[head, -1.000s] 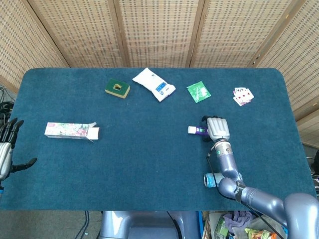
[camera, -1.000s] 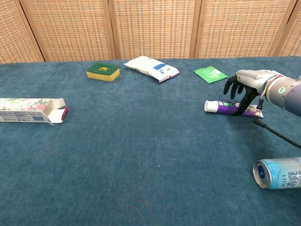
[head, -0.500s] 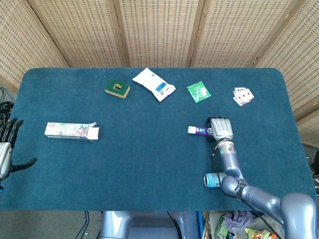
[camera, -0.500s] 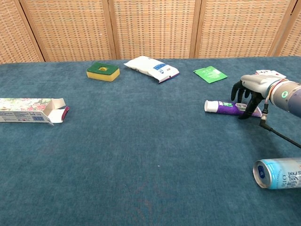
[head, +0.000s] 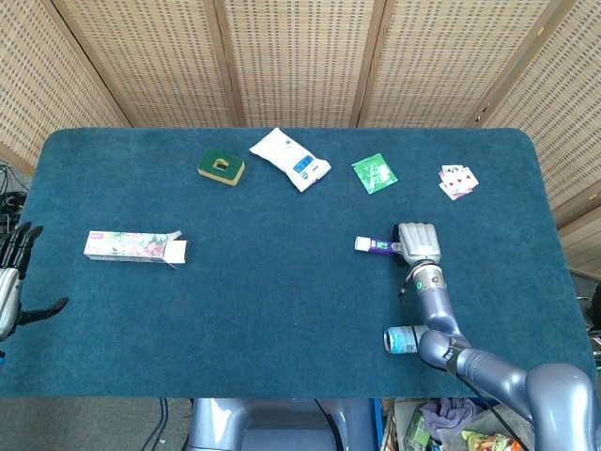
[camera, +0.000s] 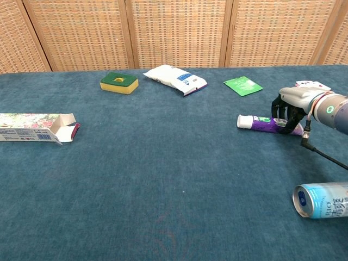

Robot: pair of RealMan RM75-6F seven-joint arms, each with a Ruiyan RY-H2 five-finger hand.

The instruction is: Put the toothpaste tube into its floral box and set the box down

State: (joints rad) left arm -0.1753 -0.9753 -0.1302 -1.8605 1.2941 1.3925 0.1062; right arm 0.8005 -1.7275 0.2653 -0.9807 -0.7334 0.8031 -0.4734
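A wide desk (head: 282, 310) covered in dark teal carpet-like cloth fills the scene, in front of woven cane panels (head: 300, 56).

Near the desk's left edge lies the long floral cardboard box (camera: 30, 127), flat on its side, its long axis running left to right. Its open end, flaps spread, faces right toward the desk's middle; whether anything is inside cannot be told.

On the right side lies the purple plastic toothpaste tube (camera: 261, 123), also lengthwise left to right, white cap pointing left toward the box, well apart from it.

The silver right hand (camera: 291, 106) rests over the tube's right end, dark fingers curled down around it.

The left hand (head: 11, 282) hangs off the desk's left edge, fingers spread, holding nothing.
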